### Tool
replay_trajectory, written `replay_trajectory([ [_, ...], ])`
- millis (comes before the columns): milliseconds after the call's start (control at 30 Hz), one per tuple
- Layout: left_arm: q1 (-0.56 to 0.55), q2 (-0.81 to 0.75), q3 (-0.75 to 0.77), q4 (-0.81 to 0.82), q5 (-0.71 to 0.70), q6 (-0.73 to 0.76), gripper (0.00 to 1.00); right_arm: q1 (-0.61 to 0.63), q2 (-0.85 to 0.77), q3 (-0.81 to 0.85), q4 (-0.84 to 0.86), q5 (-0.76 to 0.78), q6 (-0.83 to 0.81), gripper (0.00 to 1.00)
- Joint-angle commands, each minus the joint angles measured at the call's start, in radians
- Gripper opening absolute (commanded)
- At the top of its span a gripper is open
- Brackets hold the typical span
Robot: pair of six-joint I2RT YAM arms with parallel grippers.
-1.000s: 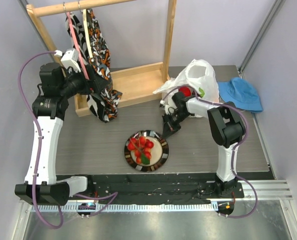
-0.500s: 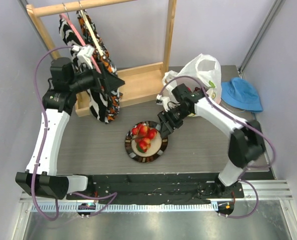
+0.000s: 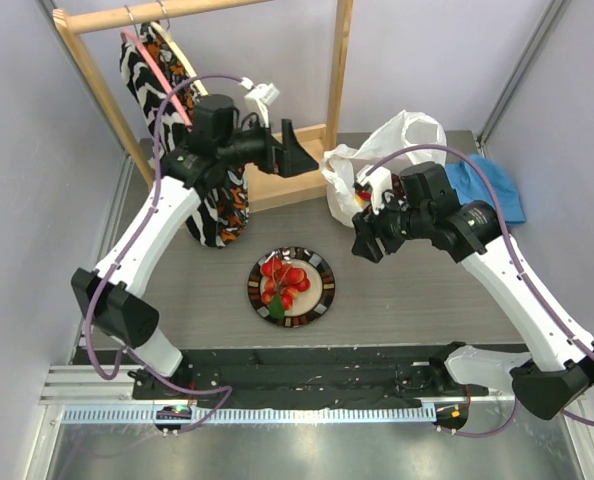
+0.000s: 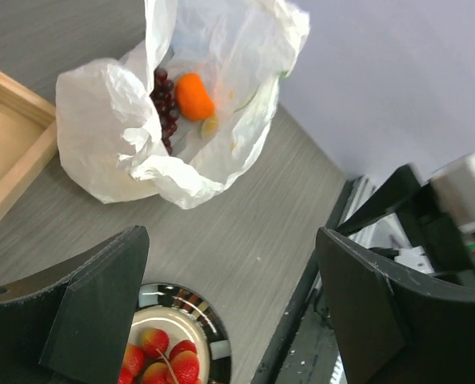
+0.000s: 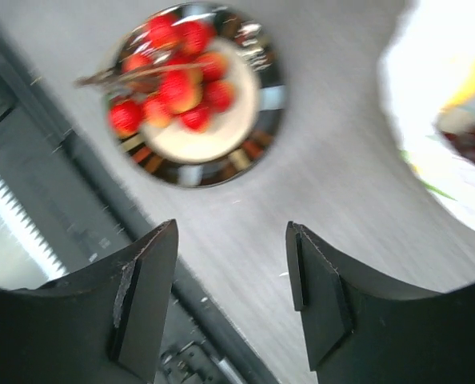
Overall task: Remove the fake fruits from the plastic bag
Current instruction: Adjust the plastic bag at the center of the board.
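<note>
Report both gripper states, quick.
Left gripper: open, holding nothing.
Right gripper: open, holding nothing.

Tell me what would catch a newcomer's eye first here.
The red berries piled on the dark-rimmed plate stand out first, near the middle of the grey table. At the back right, the white plastic bag gapes open, with an orange and dark grapes inside.
</note>
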Motion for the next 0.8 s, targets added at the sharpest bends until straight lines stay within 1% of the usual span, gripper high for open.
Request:
replay_trajectory([
  [0, -0.083, 0.064, 0.064, -0.029, -0.174, 0.086, 0.91, -0.05, 0.009, 0.023, 0.131, 0.158, 0.041, 0.62],
  [67, -0.098, 0.089, 0.087, -0.041, -0.227, 0.121, 0.91, -0.102, 0.03, 0.04, 0.157, 0.181, 0.033, 0.62],
  [133, -0.107, 0.123, 0.106, -0.046, -0.302, 0.121, 0.91, -0.141, 0.042, 0.063, 0.187, 0.183, 0.018, 0.6],
  [167, -0.108, 0.147, 0.115, -0.044, -0.317, 0.12, 0.91, -0.165, 0.064, 0.071, 0.212, 0.186, 0.008, 0.6],
  [267, -0.114, 0.196, 0.164, -0.037, -0.331, 0.135, 0.9, -0.185, 0.108, 0.106, 0.268, 0.192, -0.024, 0.59],
  [300, -0.118, 0.239, 0.182, -0.035, -0.334, 0.141, 0.9, -0.193, 0.136, 0.114, 0.289, 0.206, -0.025, 0.59],
  [367, -0.124, 0.282, 0.244, -0.035, -0.345, 0.155, 0.86, -0.208, 0.167, 0.115, 0.348, 0.221, -0.022, 0.57],
  [400, -0.13, 0.311, 0.286, -0.043, -0.35, 0.169, 0.83, -0.219, 0.205, 0.114, 0.368, 0.259, -0.019, 0.57],
  [467, -0.137, 0.37, 0.319, -0.049, -0.351, 0.182, 0.58, -0.228, 0.248, 0.115, 0.402, 0.301, -0.013, 0.55],
  [500, -0.144, 0.382, 0.334, -0.06, -0.35, 0.192, 0.41, -0.233, 0.269, 0.118, 0.407, 0.316, -0.01, 0.54],
  [533, -0.147, 0.387, 0.336, -0.07, -0.353, 0.192, 0.0, -0.233, 0.309, 0.12, 0.407, 0.364, 0.005, 0.51],
  [567, -0.15, 0.378, 0.33, -0.096, -0.341, 0.19, 0.0, -0.234, 0.32, 0.109, 0.404, 0.413, 0.01, 0.51],
  [600, -0.15, 0.361, 0.29, -0.106, -0.325, 0.189, 0.0, -0.24, 0.323, 0.095, 0.401, 0.428, 0.011, 0.5],
  [633, -0.152, 0.309, 0.264, -0.133, -0.309, 0.192, 0.0, -0.241, 0.305, 0.051, 0.387, 0.465, 0.019, 0.49],
  [700, -0.149, 0.235, 0.149, -0.147, -0.298, 0.186, 0.0, -0.24, 0.253, -0.007, 0.363, 0.467, 0.042, 0.49],
  [733, -0.15, 0.156, 0.105, -0.147, -0.281, 0.181, 0.0, -0.241, 0.236, -0.065, 0.327, 0.455, 0.065, 0.48],
  [767, -0.152, 0.11, 0.018, -0.144, -0.246, 0.176, 0.0, -0.239, 0.216, -0.092, 0.313, 0.444, 0.076, 0.48],
])
